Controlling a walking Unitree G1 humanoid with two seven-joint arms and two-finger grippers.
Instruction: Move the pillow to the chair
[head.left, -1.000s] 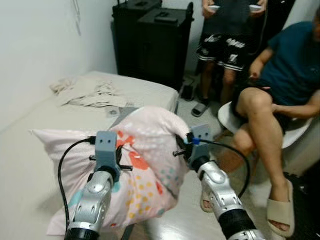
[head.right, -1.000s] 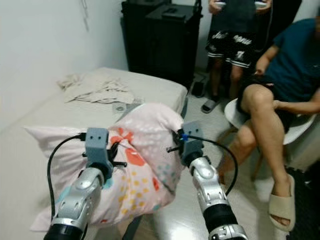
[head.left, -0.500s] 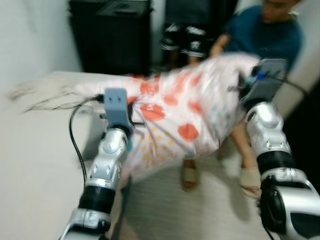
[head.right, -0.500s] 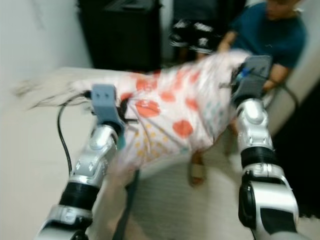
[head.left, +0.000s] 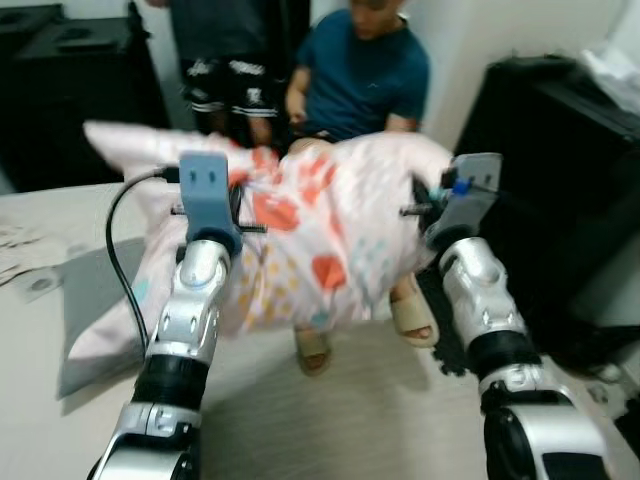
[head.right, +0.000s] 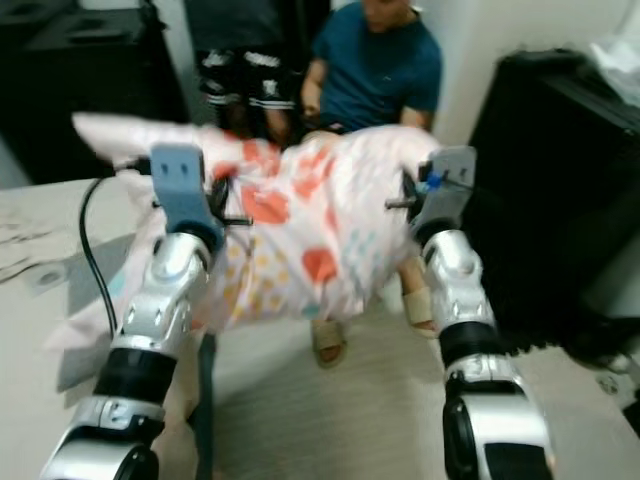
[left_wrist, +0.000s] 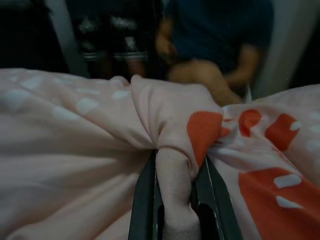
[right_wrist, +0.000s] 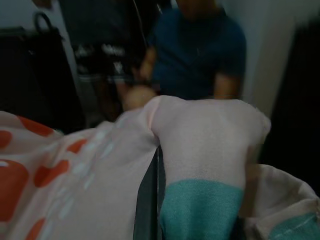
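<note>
Pink pillow (head.left: 320, 235): one, held aloft between both arms.
Left gripper (left_wrist: 175, 200): pinching a fabric fold.
Right gripper (right_wrist: 155, 200): seemingly clamped on a corner; blurred.
People: two, behind.

Seated person (head.left: 365, 75) directly ahead of both grippers, blocking forward reach. Black cabinet (head.left: 560, 180) just right of right gripper (head.left: 425, 205). Open floor (head.left: 360, 420) below.

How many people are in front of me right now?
2. A seated person in a blue shirt sits straight ahead behind the lifted pillow; a standing person in dark shorts is to their left. Others could be hidden behind the pillow.
</note>
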